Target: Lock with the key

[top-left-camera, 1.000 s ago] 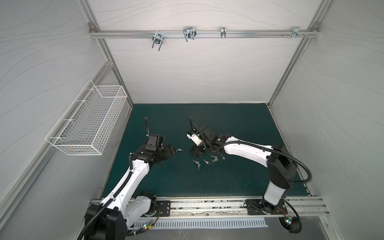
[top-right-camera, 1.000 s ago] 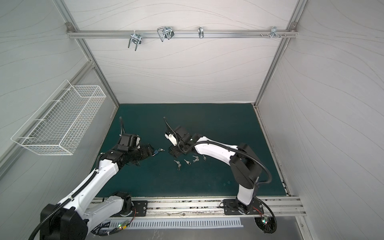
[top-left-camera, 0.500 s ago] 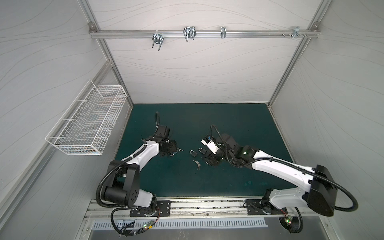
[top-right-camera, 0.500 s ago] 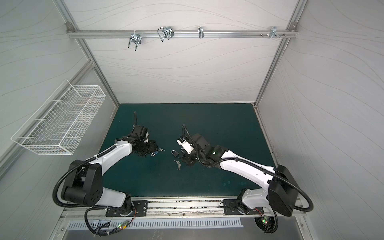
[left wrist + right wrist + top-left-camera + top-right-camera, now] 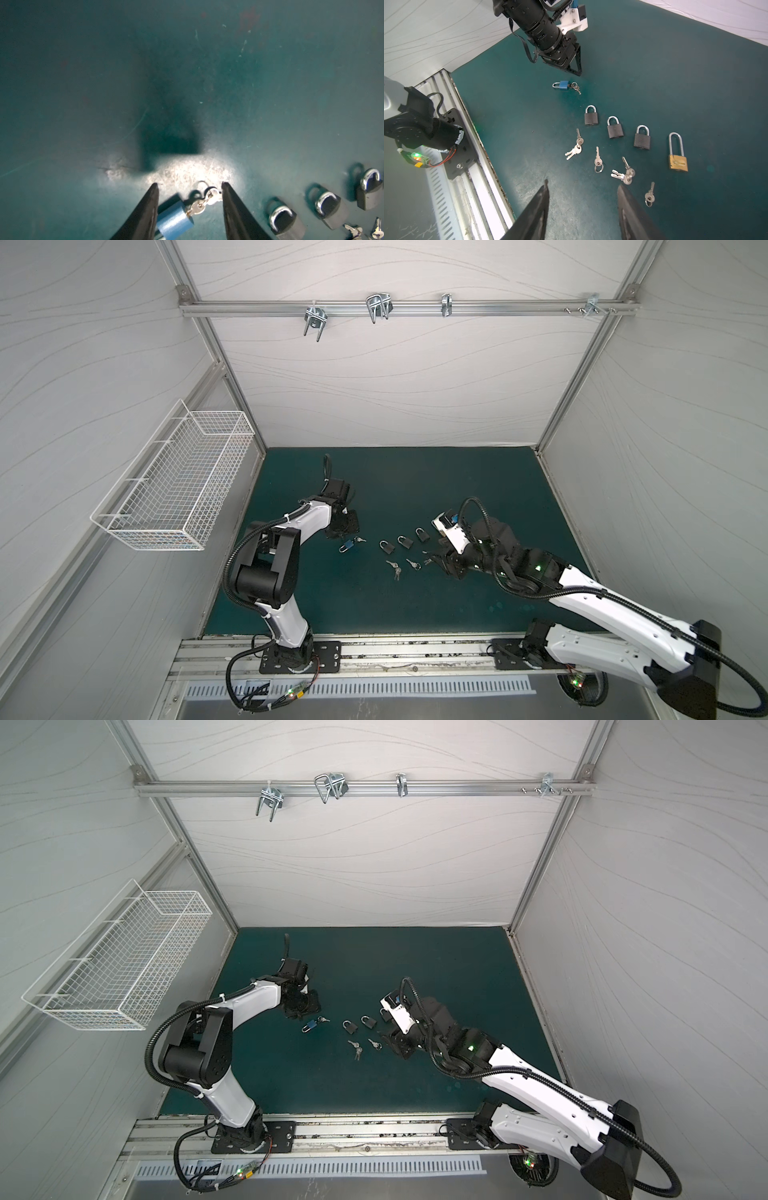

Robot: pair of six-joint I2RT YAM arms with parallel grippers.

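Left arm [image 5: 309, 521]: elbow raised, forearm angled down left of the tabletop [image 5: 415, 605] centre. Left gripper [image 5: 189, 185] low over the surface, fingers parted. Right arm [image 5: 590, 597]: stretched low from the front-right corner. Right gripper [image 5: 582, 184] parted, empty.

A: What moved in the last second?

B: The left arm [image 5: 286, 539] re-posed, and its elbow now stands folded over the base. The left gripper [image 5: 189, 185] backed off the blue padlock [image 5: 347, 547], which now shows whole on the mat [image 5: 374, 605].

A: Right side?

B: The right arm [image 5: 582, 597] swung out from across the middle and now stretches low. The right gripper [image 5: 582, 182] ended up right of the loose keys [image 5: 397, 568], nearer the front. The three black padlocks [image 5: 404, 542] it was covering are now exposed.
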